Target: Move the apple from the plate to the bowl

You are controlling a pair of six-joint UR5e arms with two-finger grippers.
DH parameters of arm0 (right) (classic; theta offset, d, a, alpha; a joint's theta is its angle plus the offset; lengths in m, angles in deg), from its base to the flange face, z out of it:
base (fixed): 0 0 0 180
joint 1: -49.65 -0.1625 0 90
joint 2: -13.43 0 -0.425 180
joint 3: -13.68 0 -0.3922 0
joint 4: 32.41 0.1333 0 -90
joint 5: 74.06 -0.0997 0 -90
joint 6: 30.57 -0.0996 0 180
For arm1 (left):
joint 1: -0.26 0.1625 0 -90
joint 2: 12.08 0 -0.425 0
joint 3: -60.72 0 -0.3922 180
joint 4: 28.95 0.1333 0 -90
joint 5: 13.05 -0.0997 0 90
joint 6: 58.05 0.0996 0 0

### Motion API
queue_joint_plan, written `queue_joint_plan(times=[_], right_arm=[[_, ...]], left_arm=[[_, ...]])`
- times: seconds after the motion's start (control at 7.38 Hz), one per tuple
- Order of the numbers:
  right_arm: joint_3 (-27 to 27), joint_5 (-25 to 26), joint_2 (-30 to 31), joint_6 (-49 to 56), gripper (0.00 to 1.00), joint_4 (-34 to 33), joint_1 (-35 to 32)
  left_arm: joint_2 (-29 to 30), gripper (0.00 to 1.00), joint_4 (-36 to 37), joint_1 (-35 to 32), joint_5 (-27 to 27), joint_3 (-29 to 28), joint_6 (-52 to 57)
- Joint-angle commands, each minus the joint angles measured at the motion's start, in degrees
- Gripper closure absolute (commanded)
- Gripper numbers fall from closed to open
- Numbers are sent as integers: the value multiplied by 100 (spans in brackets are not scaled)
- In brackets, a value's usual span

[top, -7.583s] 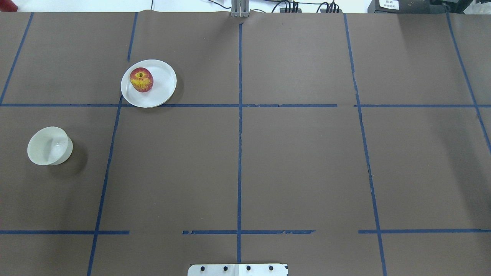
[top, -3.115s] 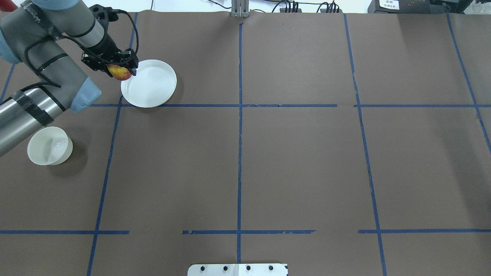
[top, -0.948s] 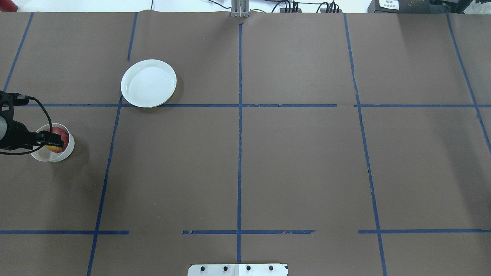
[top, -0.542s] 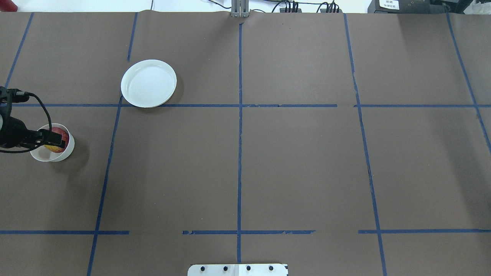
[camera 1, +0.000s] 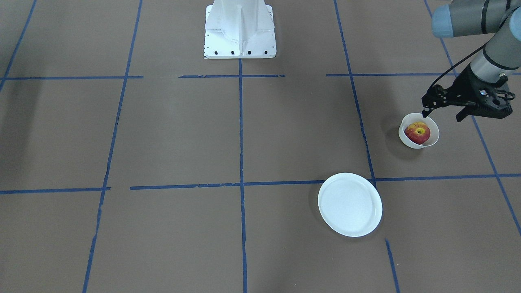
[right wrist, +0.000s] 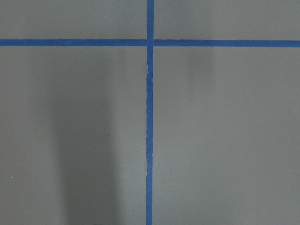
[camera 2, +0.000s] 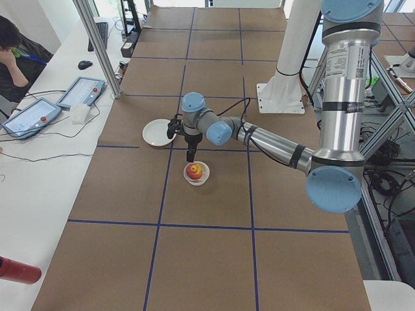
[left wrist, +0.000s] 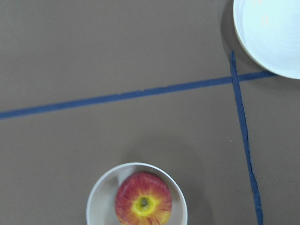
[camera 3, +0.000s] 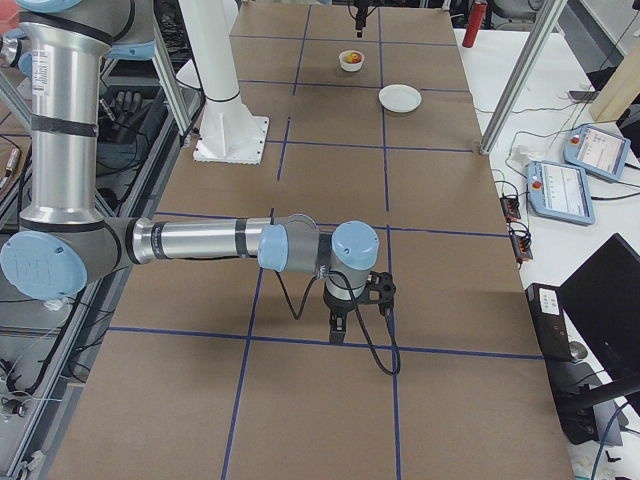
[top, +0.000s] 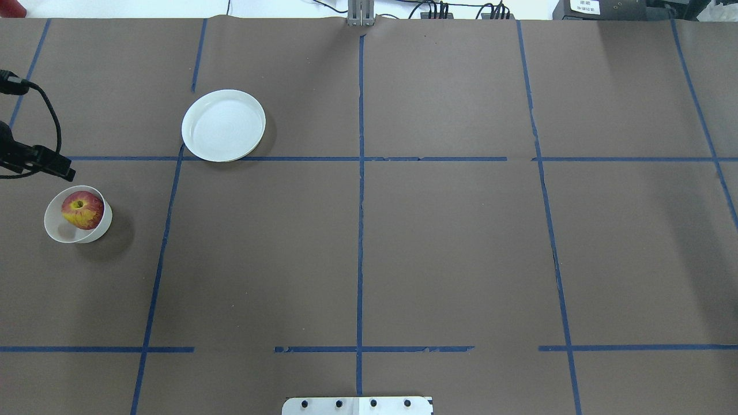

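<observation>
The red apple with a yellow-green stem hollow lies inside the small white bowl, near the table's end on my left. It also shows in the overhead view, in the bowl, and in the left wrist view. The white plate is empty. My left gripper is open and empty, raised above and just beside the bowl. My right gripper shows only in the exterior right view, raised over bare table. It is open.
The white robot pedestal stands at the table's middle on the robot's side. Blue tape lines grid the brown table cover. A side bench with tablets and a seated person lies beyond the far edge.
My left gripper was down around the apple in the bowl. It has let go and risen up and away, and the apple stays in the bowl.
</observation>
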Motion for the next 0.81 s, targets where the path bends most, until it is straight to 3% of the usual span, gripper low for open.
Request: queue_joint_plan(times=[0.0, 0.27, 0.41, 0.68], right_arm=[[0, 0, 0, 0, 0, 0, 0], [0, 0, 0, 0, 0, 0, 0], [-9, 0, 0, 0, 0, 0, 0], [0, 0, 0, -9, 0, 0, 0]], left_arm=[[20, 0, 403, -760, 364, 39, 1165], [37, 0, 1016, -1515, 481, -267, 1950], [-180, 0, 1097, -1884, 821, -390, 2004], [-717, 0, 1010, -2247, 859, -549, 2022]])
